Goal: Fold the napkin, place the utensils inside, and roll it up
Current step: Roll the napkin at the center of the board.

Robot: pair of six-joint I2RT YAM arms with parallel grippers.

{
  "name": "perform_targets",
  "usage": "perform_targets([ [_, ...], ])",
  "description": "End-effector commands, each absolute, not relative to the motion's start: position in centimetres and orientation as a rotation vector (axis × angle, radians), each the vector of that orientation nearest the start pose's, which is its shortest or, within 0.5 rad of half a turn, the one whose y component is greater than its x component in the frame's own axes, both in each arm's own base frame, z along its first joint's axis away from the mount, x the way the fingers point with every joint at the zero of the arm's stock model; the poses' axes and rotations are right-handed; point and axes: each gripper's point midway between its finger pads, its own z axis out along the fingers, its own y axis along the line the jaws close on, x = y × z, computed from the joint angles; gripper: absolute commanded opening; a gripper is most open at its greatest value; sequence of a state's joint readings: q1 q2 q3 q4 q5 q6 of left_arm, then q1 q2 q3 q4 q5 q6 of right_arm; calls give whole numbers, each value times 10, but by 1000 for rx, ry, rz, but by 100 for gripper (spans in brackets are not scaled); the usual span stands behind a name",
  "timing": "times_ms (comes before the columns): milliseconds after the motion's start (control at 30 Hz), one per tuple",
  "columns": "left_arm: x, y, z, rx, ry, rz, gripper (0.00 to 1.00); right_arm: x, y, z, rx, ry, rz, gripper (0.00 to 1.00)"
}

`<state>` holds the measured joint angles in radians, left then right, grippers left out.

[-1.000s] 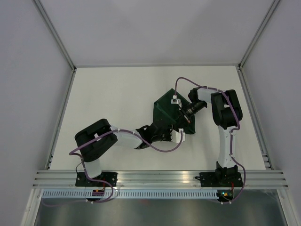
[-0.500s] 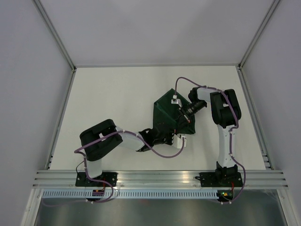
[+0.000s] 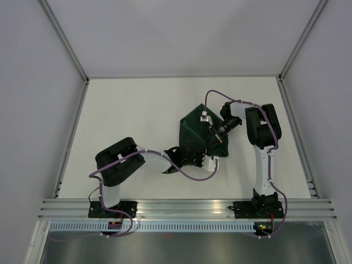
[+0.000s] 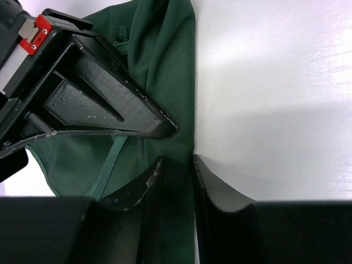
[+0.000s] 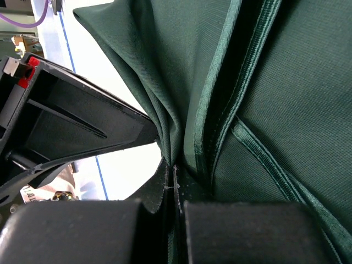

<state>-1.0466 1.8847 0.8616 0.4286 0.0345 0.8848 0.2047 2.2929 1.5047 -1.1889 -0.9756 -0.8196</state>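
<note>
While right pincer [image 5: 171, 171] pinches napkin [image 5: 275, 82], left pincer [image 4: 177, 160] straddles its edge, jaws apart

fingers [image 4: 212, 190] of the left gripper [image 4: 177, 164] straddle an edge of the napkin [image 4: 159, 60].

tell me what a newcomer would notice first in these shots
The dark green napkin lies bunched in the middle of the white table. In the right wrist view the right gripper is shut on a gathered fold of it. In the left wrist view the left gripper straddles its edge, jaws narrowly apart.
</note>
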Motion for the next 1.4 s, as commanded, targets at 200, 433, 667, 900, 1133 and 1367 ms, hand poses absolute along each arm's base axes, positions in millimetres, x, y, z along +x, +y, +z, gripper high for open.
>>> perform_targets([
  [200,244,-384,-14,1983,1279,-170,18,284,166,-40,-1320,2575,1349,1],
  [433,240,-388,-14,1991,1349,-233,2,282,165,-40,-1321,2581,1353,0],
  [667,240,-398,4,1932,1434,-346,2,281,166,-39,-1325,2580,1359,0],
  [900,240,-399,14,1890,1579,-485,2,284,165,-38,-1316,2583,1341,3],
  [1133,236,-402,20,1864,1656,-611,2,296,166,-21,-1281,2545,1277,23],
  [1367,245,-402,22,1829,1664,-589,11,302,164,-22,-1260,2571,1224,7],
])
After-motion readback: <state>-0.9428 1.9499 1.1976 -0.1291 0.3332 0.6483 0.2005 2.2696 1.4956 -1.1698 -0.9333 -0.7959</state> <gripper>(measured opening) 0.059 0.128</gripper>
